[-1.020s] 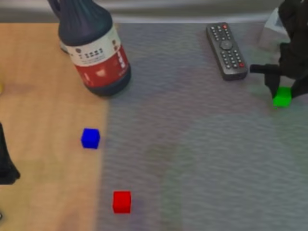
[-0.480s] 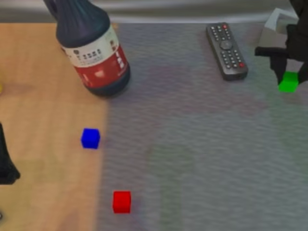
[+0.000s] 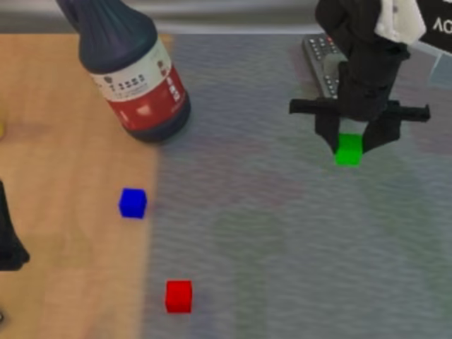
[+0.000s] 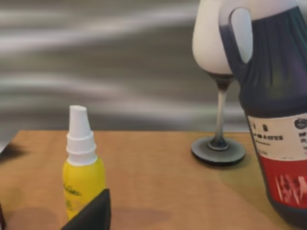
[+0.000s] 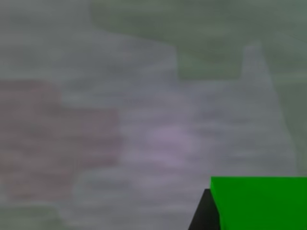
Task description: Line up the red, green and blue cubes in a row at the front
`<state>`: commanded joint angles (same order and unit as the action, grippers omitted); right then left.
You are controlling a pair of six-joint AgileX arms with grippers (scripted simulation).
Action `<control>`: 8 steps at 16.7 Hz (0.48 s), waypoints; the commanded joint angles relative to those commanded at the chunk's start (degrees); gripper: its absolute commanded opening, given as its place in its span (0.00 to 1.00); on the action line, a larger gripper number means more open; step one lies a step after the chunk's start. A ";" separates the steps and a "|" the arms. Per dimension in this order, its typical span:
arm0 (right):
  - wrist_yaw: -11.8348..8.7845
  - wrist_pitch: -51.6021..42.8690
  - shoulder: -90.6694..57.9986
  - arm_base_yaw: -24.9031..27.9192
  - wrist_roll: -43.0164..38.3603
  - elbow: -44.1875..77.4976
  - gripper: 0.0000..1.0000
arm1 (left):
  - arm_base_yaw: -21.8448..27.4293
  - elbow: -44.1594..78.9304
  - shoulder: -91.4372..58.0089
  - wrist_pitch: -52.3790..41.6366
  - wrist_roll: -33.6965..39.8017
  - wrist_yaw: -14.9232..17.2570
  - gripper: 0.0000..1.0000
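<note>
- The green cube (image 3: pixel 348 149) sits clamped in the right end effector (image 3: pixel 349 145), held over the grey cloth right of centre, in front of the remote control (image 3: pixel 319 55).
- The blue cube (image 3: pixel 133 203) rests on the bare wooden worktop (image 3: pixel 63 183); the red cube (image 3: pixel 179 296) lies nearer the front, at the cloth's edge.
- The left end effector (image 3: pixel 8 240) is parked at the left edge; its grip cannot be told.

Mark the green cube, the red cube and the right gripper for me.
green cube (image 3: pixel 348 150): top view, on its upper face, between the gripper's fingers.
red cube (image 3: pixel 179 296): top view, on the middle of its upper face.
right gripper (image 3: pixel 350 145): top view, midway between its fingertips, shut on the green cube.
</note>
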<state>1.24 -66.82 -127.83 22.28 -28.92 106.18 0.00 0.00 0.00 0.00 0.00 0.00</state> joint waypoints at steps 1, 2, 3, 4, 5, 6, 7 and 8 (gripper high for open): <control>0.06 0.62 1.90 4.41 -3.14 -2.76 0.00 | 0.00 0.00 0.00 0.00 0.00 0.00 1.00; 0.11 1.24 3.83 8.94 -6.36 -5.60 0.00 | 0.00 0.00 0.00 0.00 0.00 0.00 1.00; 0.16 1.87 5.75 13.35 -9.56 -8.44 0.00 | 0.00 0.00 0.00 0.00 0.00 0.00 1.00; 0.21 2.52 7.66 17.45 -12.65 -11.16 0.00 | 0.00 0.00 0.00 0.00 0.00 0.00 1.00; 0.28 3.19 9.54 21.03 -15.54 -13.68 0.00 | 0.00 0.00 0.00 0.00 0.00 0.00 1.00; 0.36 3.84 11.30 23.99 -18.13 -15.96 0.00 | 0.00 0.00 0.00 0.00 0.00 0.00 1.00; 0.45 4.43 12.85 26.38 -20.33 -17.94 0.00 | 0.00 0.00 0.00 0.00 0.00 0.00 1.00; 0.53 4.92 14.09 28.11 -21.99 -19.47 0.00 | 0.00 0.00 0.00 0.00 0.00 0.00 1.00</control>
<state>1.77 -61.90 -113.74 50.39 -50.91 86.71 0.00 0.00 0.00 0.00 0.00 0.00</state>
